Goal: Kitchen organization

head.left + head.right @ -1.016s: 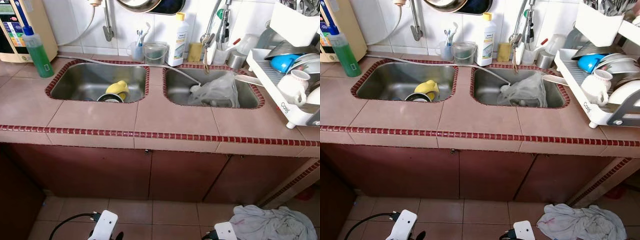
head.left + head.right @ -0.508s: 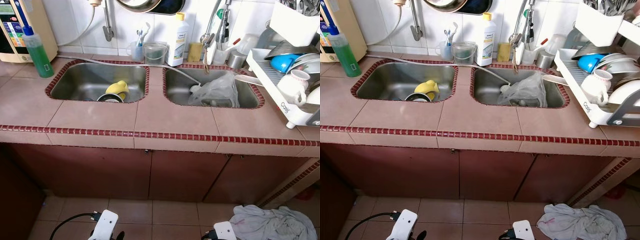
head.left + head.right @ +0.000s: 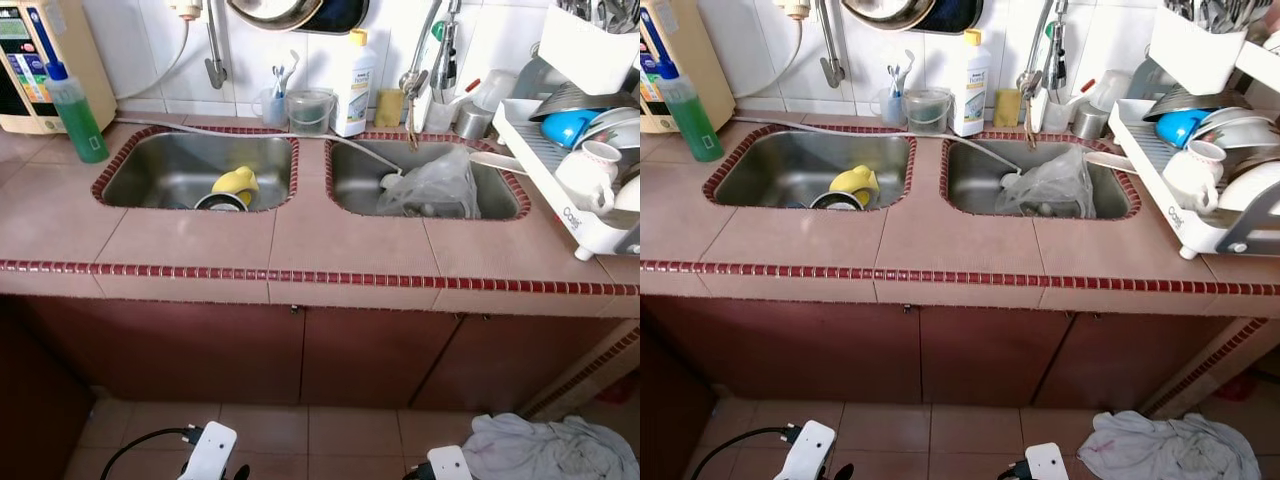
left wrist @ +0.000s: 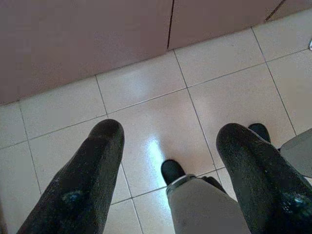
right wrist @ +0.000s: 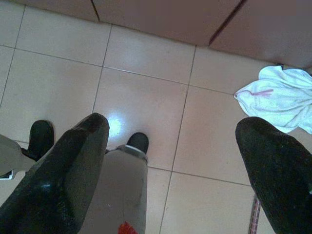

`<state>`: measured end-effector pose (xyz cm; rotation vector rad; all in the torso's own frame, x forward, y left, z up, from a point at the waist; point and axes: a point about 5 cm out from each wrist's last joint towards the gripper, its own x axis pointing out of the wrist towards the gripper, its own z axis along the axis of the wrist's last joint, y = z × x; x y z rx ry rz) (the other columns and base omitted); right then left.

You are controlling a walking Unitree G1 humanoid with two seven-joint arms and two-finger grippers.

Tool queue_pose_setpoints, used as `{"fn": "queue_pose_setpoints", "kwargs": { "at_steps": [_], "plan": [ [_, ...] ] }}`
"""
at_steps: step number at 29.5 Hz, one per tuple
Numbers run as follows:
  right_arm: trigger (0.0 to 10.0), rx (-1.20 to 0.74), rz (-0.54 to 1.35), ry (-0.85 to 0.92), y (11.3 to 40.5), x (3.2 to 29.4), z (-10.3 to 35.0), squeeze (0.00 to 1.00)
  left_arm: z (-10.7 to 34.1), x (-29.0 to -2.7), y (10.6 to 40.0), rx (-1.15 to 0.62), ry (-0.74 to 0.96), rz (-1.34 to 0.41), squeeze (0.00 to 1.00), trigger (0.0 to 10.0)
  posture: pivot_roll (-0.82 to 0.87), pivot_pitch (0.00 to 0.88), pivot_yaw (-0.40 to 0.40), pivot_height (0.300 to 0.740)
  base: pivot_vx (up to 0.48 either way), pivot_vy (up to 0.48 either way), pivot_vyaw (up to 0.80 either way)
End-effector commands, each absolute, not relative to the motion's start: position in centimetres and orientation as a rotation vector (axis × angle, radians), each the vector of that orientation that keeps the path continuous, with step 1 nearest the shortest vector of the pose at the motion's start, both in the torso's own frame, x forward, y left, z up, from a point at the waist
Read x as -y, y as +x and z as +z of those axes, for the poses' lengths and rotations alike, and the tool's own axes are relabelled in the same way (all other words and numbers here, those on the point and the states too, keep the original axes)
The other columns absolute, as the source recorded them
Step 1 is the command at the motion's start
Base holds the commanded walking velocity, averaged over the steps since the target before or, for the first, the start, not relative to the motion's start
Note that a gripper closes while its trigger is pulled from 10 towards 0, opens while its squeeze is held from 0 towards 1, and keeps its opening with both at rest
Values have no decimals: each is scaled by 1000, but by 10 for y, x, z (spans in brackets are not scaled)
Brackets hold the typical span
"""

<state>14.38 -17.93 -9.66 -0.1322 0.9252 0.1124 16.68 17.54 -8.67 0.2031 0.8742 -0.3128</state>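
A tiled counter (image 3: 330,240) holds two steel sinks. In the left sink (image 3: 150,165) lie a yellow cup (image 3: 236,182) and a dark round bowl (image 3: 220,201). A crumpled clear plastic bag (image 3: 435,185) sits in the right sink (image 3: 350,175). A white dish rack (image 3: 560,190) at the right carries a white cup (image 3: 590,170), a blue bowl (image 3: 567,126) and more dishes. Both arms hang low before the cabinets. My left gripper (image 4: 168,141) is open above the floor tiles, and my right gripper (image 5: 175,131) is open too, with nothing held.
A green bottle (image 3: 75,110) and a beige appliance (image 3: 30,60) stand at the back left. A white bottle (image 3: 353,70), a clear tub (image 3: 310,108) and a brush cup (image 3: 272,100) line the wall. A white cloth (image 3: 545,450) lies on the floor at right.
The whole picture has shifted slightly, so the camera moved. Nothing on the counter or in the sinks has moved, and both arms still hang low.
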Motion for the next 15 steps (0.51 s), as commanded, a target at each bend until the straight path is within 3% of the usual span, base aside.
{"fn": "queue_pose_setpoints", "kwargs": {
  "at_steps": [1,9,15],
  "plan": [
    [10000,-929,102,-129,144,181,-97,0,-86,-175,169,-870,204,-325,0,10000,97,0,-31,740,251,0,0],
    [10000,-932,102,-131,144,181,-97,0,-86,-175,168,-873,205,-326,0,10000,96,0,-30,740,246,0,0],
    [10000,-931,100,-130,144,182,-97,0,-86,-174,169,-871,206,-329,0,10000,95,0,-29,740,0,0,0]
  ]
}}
